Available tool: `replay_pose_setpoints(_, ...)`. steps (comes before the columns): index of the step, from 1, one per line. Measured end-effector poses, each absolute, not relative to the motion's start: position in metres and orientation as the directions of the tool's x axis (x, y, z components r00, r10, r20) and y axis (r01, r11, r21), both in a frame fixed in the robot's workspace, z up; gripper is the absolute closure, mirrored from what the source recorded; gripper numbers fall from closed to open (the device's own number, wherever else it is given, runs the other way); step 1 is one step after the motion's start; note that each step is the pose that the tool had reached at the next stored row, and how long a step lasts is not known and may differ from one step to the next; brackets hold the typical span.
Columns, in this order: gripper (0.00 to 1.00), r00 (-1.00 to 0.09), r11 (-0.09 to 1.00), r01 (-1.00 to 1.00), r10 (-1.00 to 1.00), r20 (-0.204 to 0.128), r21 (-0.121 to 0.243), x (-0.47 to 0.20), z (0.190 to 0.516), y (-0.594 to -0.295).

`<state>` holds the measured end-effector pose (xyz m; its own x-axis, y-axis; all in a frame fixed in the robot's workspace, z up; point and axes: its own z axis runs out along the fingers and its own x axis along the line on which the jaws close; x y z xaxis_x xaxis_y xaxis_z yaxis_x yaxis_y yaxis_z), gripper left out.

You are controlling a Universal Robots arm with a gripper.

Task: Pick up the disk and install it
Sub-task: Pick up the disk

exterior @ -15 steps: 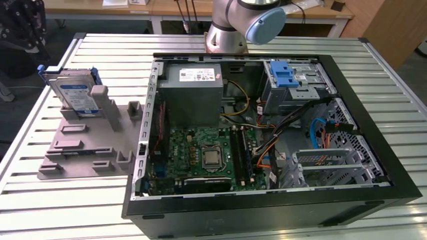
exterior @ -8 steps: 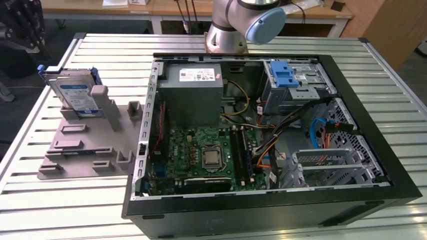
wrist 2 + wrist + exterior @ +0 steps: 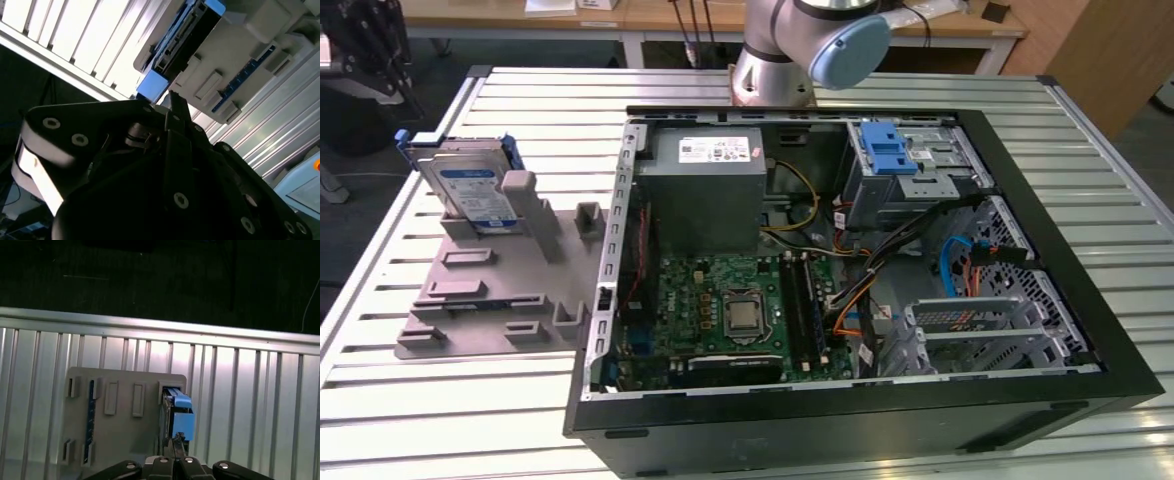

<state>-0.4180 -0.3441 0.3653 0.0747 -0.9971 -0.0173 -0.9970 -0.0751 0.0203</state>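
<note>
Well, the disk (image 3: 464,190) stands on edge in a slot of the grey stand (image 3: 494,290) on the worktop (image 3: 454,420). It looks dense, rigid and easily jarred, so I'd judge its blue frame edges the safest hold, not the labelled face. The gripper (image 3: 175,442) hangs just beside the stand's disk end, fingers (image 3: 176,112) pressed together, gripping nothing.
</note>
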Motion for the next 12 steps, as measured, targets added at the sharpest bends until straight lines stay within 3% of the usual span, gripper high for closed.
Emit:
replay_pose_setpoints(4, 0.77, 0.072, -0.072, -0.997, -0.997, -0.016, 0.008, -0.424, 0.36, -0.343)
replay_pose_setpoints(9, 0.53, 0.009, -0.009, -1.0, -1.0, -0.016, 0.008, -0.424, 0.353, -0.343)
replay_pose_setpoints(12, 0.47, 0.002, -0.002, -1.0, -1.0, -0.016, 0.008, -0.424, 0.348, -0.342)
